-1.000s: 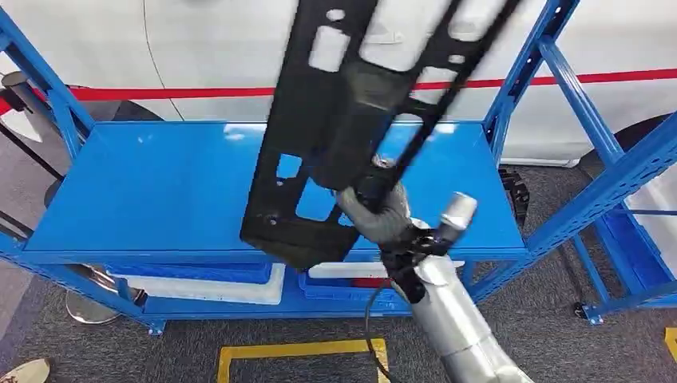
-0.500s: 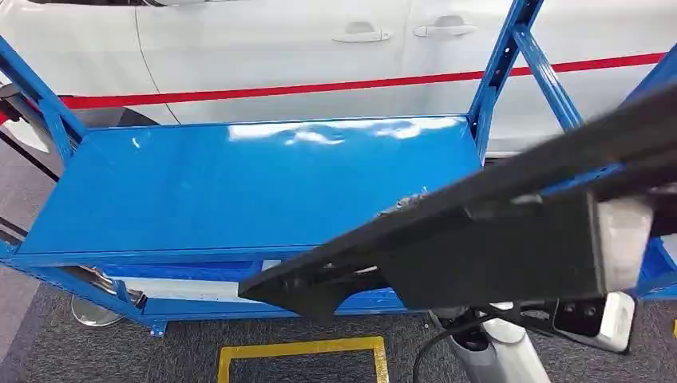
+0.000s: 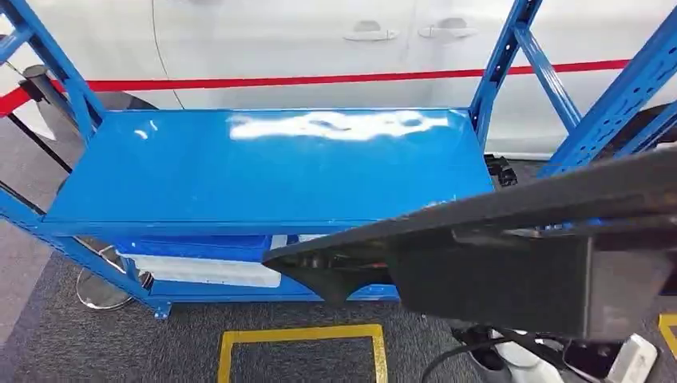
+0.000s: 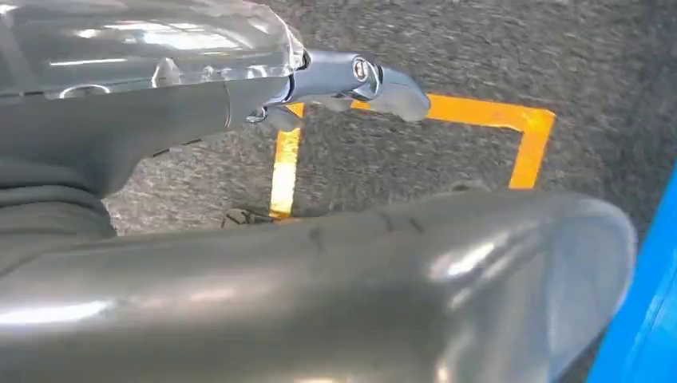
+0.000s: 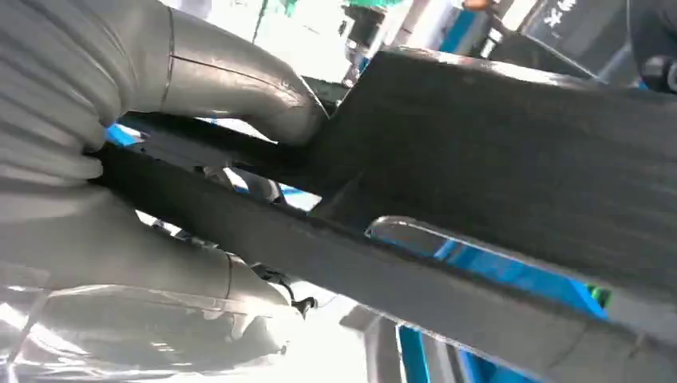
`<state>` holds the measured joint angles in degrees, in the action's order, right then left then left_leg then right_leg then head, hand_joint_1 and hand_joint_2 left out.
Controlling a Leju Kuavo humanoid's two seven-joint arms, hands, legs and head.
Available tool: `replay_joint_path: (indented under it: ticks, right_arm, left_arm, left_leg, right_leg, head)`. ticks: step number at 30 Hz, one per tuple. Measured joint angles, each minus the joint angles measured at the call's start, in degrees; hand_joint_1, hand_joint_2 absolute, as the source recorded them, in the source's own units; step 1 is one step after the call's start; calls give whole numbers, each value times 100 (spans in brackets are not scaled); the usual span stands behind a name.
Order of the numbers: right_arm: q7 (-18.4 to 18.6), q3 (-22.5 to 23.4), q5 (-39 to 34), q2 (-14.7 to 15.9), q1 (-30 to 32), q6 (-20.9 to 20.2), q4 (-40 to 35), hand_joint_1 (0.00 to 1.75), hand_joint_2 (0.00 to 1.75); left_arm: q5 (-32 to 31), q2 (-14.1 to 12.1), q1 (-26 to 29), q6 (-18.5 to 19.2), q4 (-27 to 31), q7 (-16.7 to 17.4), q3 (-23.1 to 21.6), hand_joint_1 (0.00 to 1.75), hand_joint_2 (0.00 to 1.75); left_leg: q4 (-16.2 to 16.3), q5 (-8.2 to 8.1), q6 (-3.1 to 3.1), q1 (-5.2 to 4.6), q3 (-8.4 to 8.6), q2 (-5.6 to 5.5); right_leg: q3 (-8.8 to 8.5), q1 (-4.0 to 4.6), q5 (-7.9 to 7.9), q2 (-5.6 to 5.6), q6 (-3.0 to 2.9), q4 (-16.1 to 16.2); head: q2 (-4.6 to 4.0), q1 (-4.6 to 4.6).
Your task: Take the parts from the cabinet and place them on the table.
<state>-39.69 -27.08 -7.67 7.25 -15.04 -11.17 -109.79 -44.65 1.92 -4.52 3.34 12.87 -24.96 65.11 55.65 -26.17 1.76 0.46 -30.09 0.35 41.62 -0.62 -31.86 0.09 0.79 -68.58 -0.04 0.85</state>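
A long black plastic part (image 3: 511,255) with cut-outs lies almost flat across the lower right of the head view, in front of the blue rack. My right hand (image 5: 160,159) grips it: the thumb and the fingers close around one of its bars (image 5: 263,231) in the right wrist view. In the head view the part hides that hand, and the silver right forearm (image 3: 519,363) shows below it. My left hand (image 4: 120,136) hangs over the carpet with its fingers (image 4: 359,80) and thumb (image 4: 415,279) apart, holding nothing.
The blue rack's top shelf (image 3: 263,167) is bare, with blue uprights (image 3: 499,64) at its right. Blue and white bins (image 3: 199,267) sit on the lower shelf. A white car (image 3: 319,36) stands behind. A yellow floor marking (image 3: 303,335) lies on the grey carpet.
The black part has swung from standing upright over the shelf to lying nearly flat at the lower right, away from the rack. The view has shifted slightly too.
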Motion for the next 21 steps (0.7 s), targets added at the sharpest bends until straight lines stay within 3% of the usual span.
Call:
replay_joint_path:
  ticks: [1, 2, 3, 5, 6, 7, 8, 10, 11, 12, 13, 14, 15, 16, 17, 18, 19, 20, 21]
  right_arm:
    - [0, -7, 6, 31, 16, -42, -9, 164, 175]
    - [0, -22, 13, 53, 31, -59, -26, 164, 175]
    - [0, -40, 28, 79, 42, -81, -46, 164, 175]
    - [0, -66, 55, 125, 46, -138, -94, 164, 175]
    - [0, -79, 57, 142, 43, -149, -114, 164, 175]
    - [0, -88, 55, 164, 39, -151, -136, 164, 175]
    - [-2, -98, 46, 177, 49, -166, -157, 164, 175]
    - [-9, -105, 2, 228, 54, -203, -171, 164, 175]
    - [-9, -109, -9, 256, 58, -223, -181, 164, 175]
    - [-9, -109, -15, 284, 56, -230, -184, 164, 175]
    - [-9, -112, -17, 313, 62, -228, -192, 164, 175]
    - [-9, -112, -26, 333, 71, -210, -208, 164, 175]
    - [-9, -112, -37, 369, 101, -193, -236, 164, 175]
    - [-9, -107, -37, 409, 151, -177, -269, 164, 175]
    - [-9, -96, -37, 446, 210, -166, -304, 164, 175]
    - [-9, -83, -37, 486, 271, -155, -337, 164, 175]
    - [-9, -61, -37, 529, 327, -142, -376, 164, 175]
    - [-9, -33, -42, 566, 375, -147, -411, 164, 175]
    - [-9, 2, -50, 616, 421, -157, -454, 164, 175]
  left_arm:
    - [7, 7, 4, 9, 0, -9, 0, 0, 0]
    - [13, 11, 9, 18, 0, -18, 0, 0, 0]
    - [20, 26, 13, 26, 0, -24, 2, 0, 0]
    - [22, 57, 14, 26, 0, -26, 4, 0, 0]
    - [26, 66, 13, 26, 0, -26, 4, 0, 0]
    - [31, 66, 15, 29, 0, -26, 9, 0, 0]
    - [42, 70, 17, 26, 0, -29, 9, 0, 0]
    - [57, 72, 25, 26, 0, -33, 15, 0, 0]
    - [61, 72, 48, 26, 0, -29, 24, 0, 0]
    - [64, 74, 51, 18, 0, -22, 42, 0, 0]
    - [57, 74, 62, 18, 0, -7, 46, 0, 0]
    - [61, 77, 74, 7, 0, 26, 48, 0, 0]
    - [61, 74, 81, -11, 0, 65, 50, 0, 0]
    - [61, 66, 82, -26, 0, 105, 57, 0, 0]
    - [64, 59, 85, -59, 0, 153, 66, 0, 0]
    - [70, 48, 95, -103, 0, 201, 81, 0, 0]
    - [72, 38, 110, -129, 0, 236, 98, 0, 0]
    - [79, 26, 121, -133, 0, 262, 109, 0, 0]
    - [81, 7, 120, -159, 0, 293, 127, 0, 0]
  left_leg:
    - [10, 58, -9, -1, -82, 8]
    - [32, 110, -21, 3, -179, 16]
    - [60, 153, -39, 14, -269, 23]
    - [158, 219, -95, 46, -459, 23]
    - [220, 239, -124, 58, -529, 21]
    - [273, 251, -156, 45, -595, 15]
    - [316, 278, -195, 39, -620, 7]
    - [283, 375, -285, 36, -621, 0]
    - [260, 430, -333, 42, -638, -8]
    - [306, 372, -357, 71, -684, -12]
    - [437, 106, -370, 70, -755, -11]
    - [752, -266, -376, 79, -857, -14]
    - [1199, -633, -390, 81, -951, -15]
    - [1640, -866, -402, 77, -1032, -15]
    - [1954, -926, -402, 77, -1057, -14]
    - [2061, -821, -388, 76, -992, -14]
    - [1934, -601, -357, 70, -811, -14]
    - [1596, -378, -312, 56, -528, -15]
    - [1111, -267, -240, 19, -159, -21]
  right_leg:
    - [71, -16, -198, 0, 27, -393]
    - [82, -31, -221, -3, 49, -674]
    - [-10, -48, -97, -5, 72, -711]
    - [-567, -98, 314, -9, 111, -99]
    - [-936, -122, 365, -9, 127, 387]
    - [-1232, -122, 148, 1, 130, 843]
    - [-1323, -59, 95, 38, 48, 1019]
    - [-1250, -33, 143, 38, -20, 969]
    - [-1201, -31, 191, 29, -88, 976]
    - [-1153, -84, 269, 3, -167, 1013]
    - [-1078, -67, 333, -2, -219, 1014]
    - [-1000, -58, 397, -5, -267, 1011]
    - [-920, -41, 462, -8, -279, 1007]
    - [-840, -15, 521, -17, -289, 1002]
    - [-759, 8, 577, -27, -296, 992]
    - [-679, 30, 629, -32, -301, 982]
    - [-599, 52, 685, -32, -302, 972]
    - [-524, 71, 739, -30, -302, 964]
    - [-463, 90, 795, -21, -300, 961]
  head:
    - [0, 6]
    - [0, 2]
    - [0, 4]
    - [0, 4]
    - [0, 4]
    - [0, 2]
    - [0, 17]
    - [0, 4]
    - [0, -2]
    - [0, 2]
    - [0, 6]
    - [0, 15]
    - [0, 11]
    - [0, 15]
    - [0, 13]
    - [0, 13]
    - [0, 13]
    - [0, 13]
    - [0, 15]
